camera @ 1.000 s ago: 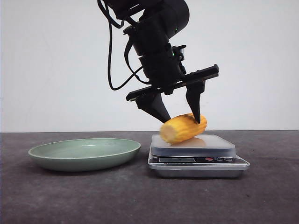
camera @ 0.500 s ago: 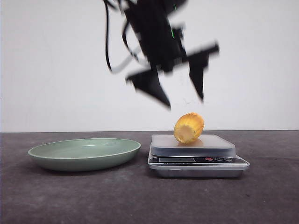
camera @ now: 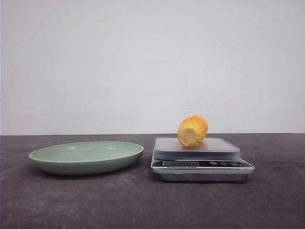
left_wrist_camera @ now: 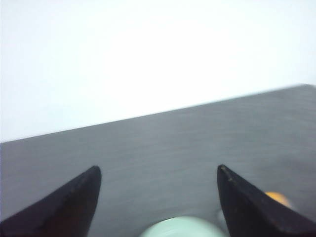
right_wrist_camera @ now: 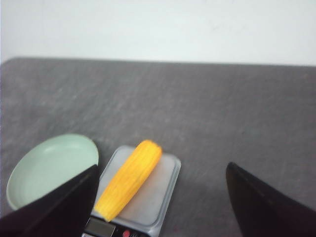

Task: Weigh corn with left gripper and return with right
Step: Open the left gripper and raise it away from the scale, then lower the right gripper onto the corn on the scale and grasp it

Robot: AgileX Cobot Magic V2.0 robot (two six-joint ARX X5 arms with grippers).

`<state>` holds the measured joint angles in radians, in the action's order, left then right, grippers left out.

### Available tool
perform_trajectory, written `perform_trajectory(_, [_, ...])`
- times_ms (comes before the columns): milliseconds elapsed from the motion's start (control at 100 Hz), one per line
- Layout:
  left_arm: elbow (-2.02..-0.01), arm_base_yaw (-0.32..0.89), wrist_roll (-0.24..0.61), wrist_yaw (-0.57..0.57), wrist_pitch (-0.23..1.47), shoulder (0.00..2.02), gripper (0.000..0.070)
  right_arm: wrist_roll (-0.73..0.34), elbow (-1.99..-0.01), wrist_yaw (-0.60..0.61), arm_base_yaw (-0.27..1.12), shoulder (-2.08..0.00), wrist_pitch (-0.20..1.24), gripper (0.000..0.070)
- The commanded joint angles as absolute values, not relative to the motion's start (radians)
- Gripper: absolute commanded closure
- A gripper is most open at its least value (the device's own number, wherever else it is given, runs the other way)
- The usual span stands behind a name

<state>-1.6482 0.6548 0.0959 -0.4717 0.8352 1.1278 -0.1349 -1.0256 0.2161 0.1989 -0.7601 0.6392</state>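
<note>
One corn (camera: 193, 130) piece, one scale (camera: 202, 164) and one green plate (camera: 86, 157) sit on the dark table (camera: 143, 205). The corn is stubby, yellow-orange, its paler cut end facing near, and it lies on the scale's platform, right of the plate. The left gripper (left_wrist_camera: 158, 197) and the right gripper (right_wrist_camera: 160, 200) each show two black fingers spread wide apart, holding nothing.

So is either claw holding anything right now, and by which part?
Nothing is held. The stubby yellow-orange corn cob lies free on the silver kitchen scale; left claw and right claw are both open and empty.
</note>
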Motion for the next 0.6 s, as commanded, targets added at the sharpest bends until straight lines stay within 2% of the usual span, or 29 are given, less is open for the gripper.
perform_trajectory(0, [-1.665,0.627,0.08,-0.494,0.9,1.065,0.0255,-0.122,-1.041,0.216,0.215,-0.773,0.624,0.0187])
perform_trajectory(170, [-1.659,0.557,0.106,-0.587,1.07,0.857,0.0255,-0.119,-1.041,0.213,0.248,-0.823,0.599,0.0187])
perform_trajectory(460, [-1.596,0.556,0.361,-0.656,1.388,0.539,0.0255,-0.12,-1.041,0.209,0.324,-0.944,0.54,0.0186])
perform_trajectory(590, [-1.508,0.55,0.437,-0.643,1.442,0.429,0.0255,-0.12,-1.041,0.209,0.359,-1.018,0.488,0.0186])
